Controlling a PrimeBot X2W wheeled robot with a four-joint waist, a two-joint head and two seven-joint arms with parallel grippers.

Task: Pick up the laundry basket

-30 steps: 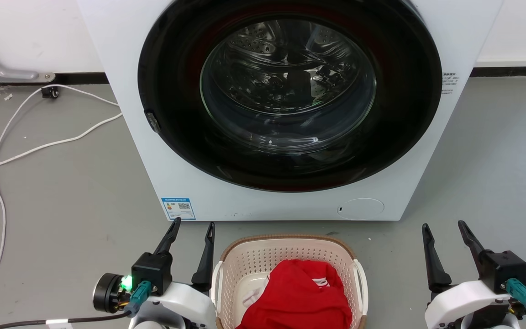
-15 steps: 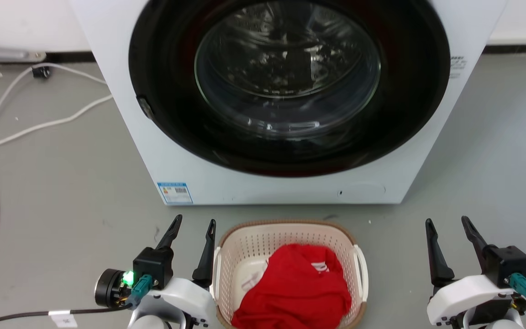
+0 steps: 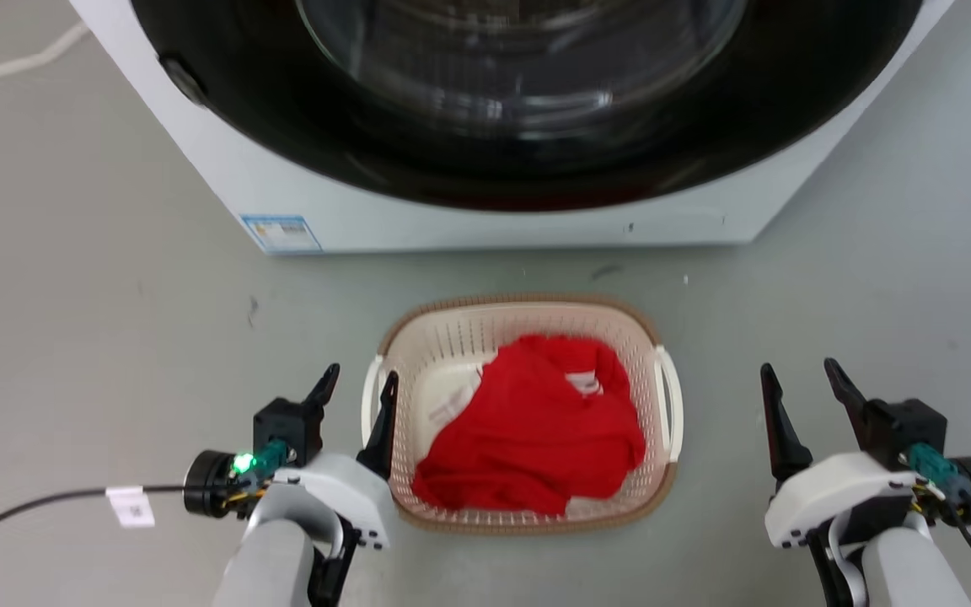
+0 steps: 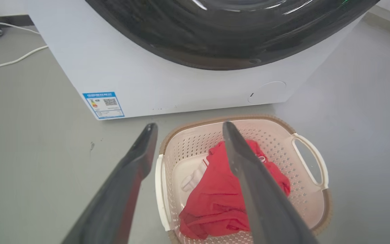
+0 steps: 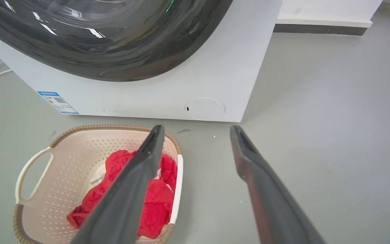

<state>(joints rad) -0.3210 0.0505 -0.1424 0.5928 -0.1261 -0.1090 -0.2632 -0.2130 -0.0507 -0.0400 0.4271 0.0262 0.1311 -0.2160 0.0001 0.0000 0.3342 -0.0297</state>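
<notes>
Laundry basket (image 3: pixel 519 301) of cream perforated plastic with a brown woven-look rim, standing on a grey floor (image 3: pixel 98 337) just in front of a white washing machine (image 3: pixel 485 229), with a narrow strip of floor between them. The machine's round dark door rises behind the basket. A blue label (image 3: pixel 281 233) sits at the machine's lower corner, behind and to the left of the basket.

Inside the basket lies a crumpled red garment (image 3: pixel 528 430) that covers most of the bottom. A bit of white fabric (image 3: pixel 450 410) shows at the garment's left edge. A white left handle (image 3: pixel 367 396) curves along one side of the basket and a white right handle (image 3: pixel 673 405) along the other.

The left end effector (image 3: pixel 361 373) is at the basket's left side, its two dark fingers spread apart and holding nothing. In the head view its inner finger overlaps the left handle; whether they touch cannot be told. In the left wrist view one finger points over the floor left of the basket and the other over the red garment.

The right end effector (image 3: pixel 797 366) is well to the right of the basket, over the floor, its fingers likewise spread and empty. A black cable (image 3: pixel 30 504) with a white tag runs from the left arm across the floor, left of the basket.
</notes>
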